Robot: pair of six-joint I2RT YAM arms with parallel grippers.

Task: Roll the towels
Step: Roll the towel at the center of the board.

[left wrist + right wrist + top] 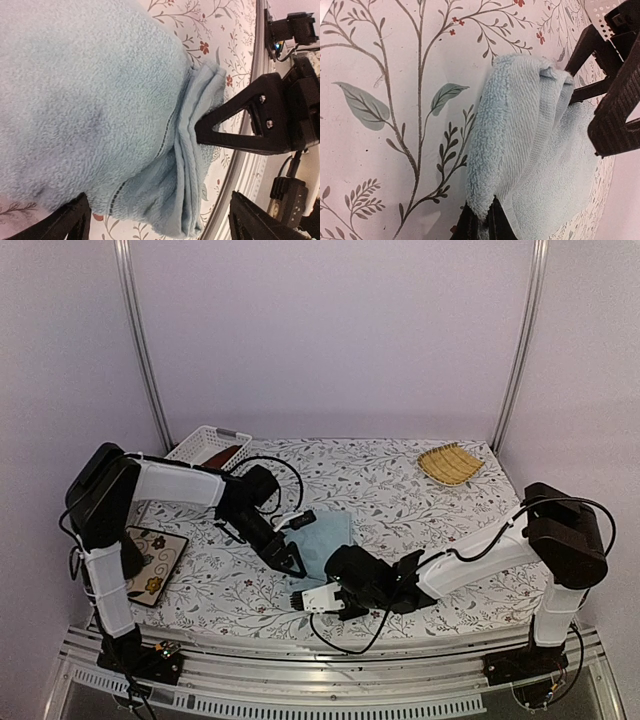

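the soft, limp blue towel is held at its fold by closed right jaws. left jaws are spread, empty.

Top view: even, diffuse overhead light, moderately bright. Soft shadows lie on the floral tablecloth. The 2 side posts bow slightly.
Left wrist view: pale blue towel sharp, shaded at its folds; far right edge blurred.
Right wrist view: bright, tablecloth slightly washed out, shadows faint.

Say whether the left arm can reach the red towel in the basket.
Probably yes: the left gripper is open and empty; the red towel lies uncovered in the basket beside that arm.
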